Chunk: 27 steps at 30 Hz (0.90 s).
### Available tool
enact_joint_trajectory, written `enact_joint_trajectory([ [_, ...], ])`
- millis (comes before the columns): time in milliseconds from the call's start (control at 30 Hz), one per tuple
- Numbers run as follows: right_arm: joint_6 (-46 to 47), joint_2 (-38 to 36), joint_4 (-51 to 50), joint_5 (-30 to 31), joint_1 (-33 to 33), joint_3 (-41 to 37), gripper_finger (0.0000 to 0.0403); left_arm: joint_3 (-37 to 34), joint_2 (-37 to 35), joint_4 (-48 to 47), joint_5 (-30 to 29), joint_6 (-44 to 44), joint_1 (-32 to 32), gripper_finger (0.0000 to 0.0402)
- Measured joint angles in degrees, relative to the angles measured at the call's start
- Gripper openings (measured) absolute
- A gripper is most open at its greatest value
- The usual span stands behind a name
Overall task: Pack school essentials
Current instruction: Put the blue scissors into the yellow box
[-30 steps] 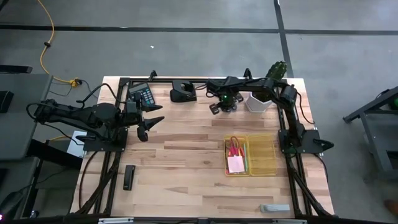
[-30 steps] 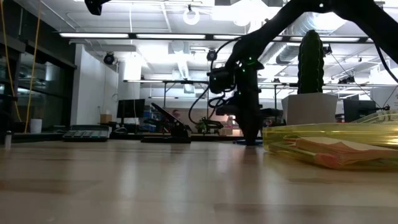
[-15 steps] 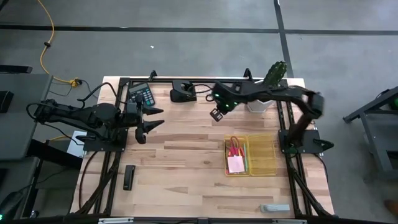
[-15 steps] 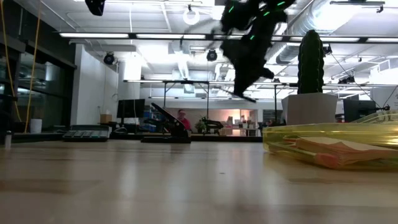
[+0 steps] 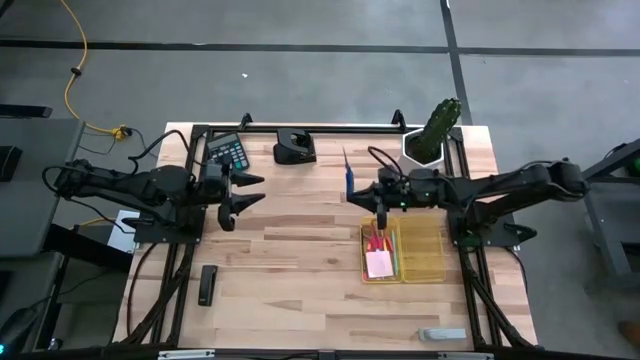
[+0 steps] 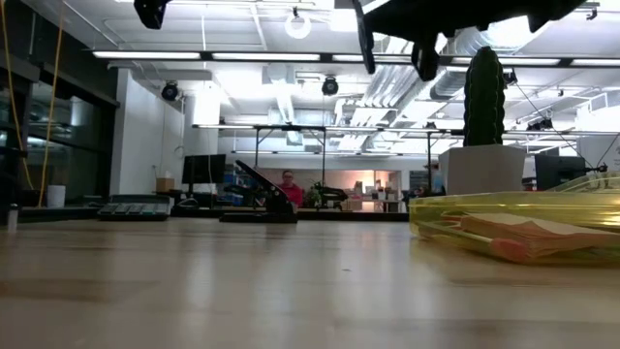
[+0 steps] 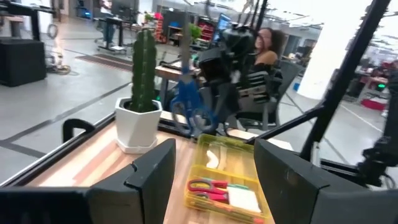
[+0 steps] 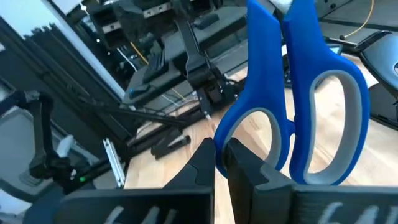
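Note:
My right gripper [image 5: 361,190] hangs above the table just beyond the clear yellow tray [image 5: 425,250], shut on blue-handled scissors [image 5: 348,180]. In the tray lie red-handled scissors [image 5: 376,235], a pink sticky pad [image 5: 378,264] and thin pens [image 5: 394,245]. My left gripper [image 5: 248,192] waits open in the air at the table's left and touches nothing. Its wrist view shows the tray [image 7: 231,186], the red scissors [image 7: 208,186] and the blue scissors [image 7: 186,106] in the other gripper. My right gripper pinches the rim of one blue handle loop [image 8: 225,138] between its two fingers [image 8: 199,165]. The fingers come nearly level from the table's right. The scissors are lifted clear of the table, and in the high view the blades [image 5: 345,155] point toward the far edge.
A green cactus in a white pot [image 5: 437,128] stands at the far right. A calculator [image 5: 228,152] and a black desk tool [image 5: 294,148] lie at the far edge. A black bar [image 5: 207,285] lies near left and a grey piece [image 5: 441,334] near right.
My right gripper has risen from the table beside the cactus pot and swung toward the tray. It has tipped from pointing down to nearly level, pointing at the table's left. The blue scissors came up with it and hang clear of the table.

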Motion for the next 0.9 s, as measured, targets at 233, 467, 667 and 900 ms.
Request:
enact_joint_trajectory([
  [233,-2.1,-0.2,-0.1,0.6,2.2,1.2,0.0001,0.0,1.0,0.0,-0.5,0.4,0.0,0.0205],
  [467,-2.1,-0.2,-0.2,-1.0,2.5,1.5,0.0000,0.0,1.1,0.5,3.0,-1.5,-0.2,0.0205],
  [667,-1.9,-0.2,-0.3,-3.0,4.7,1.5,0.0000,0.0,1.1,0.6,4.0,-1.5,-0.2,0.0205],
  [900,9.3,-0.5,-7.1,-5.0,11.0,1.6,0.0000,0.0,1.1,0.5,3.7,-1.4,-0.2,0.0205],
])
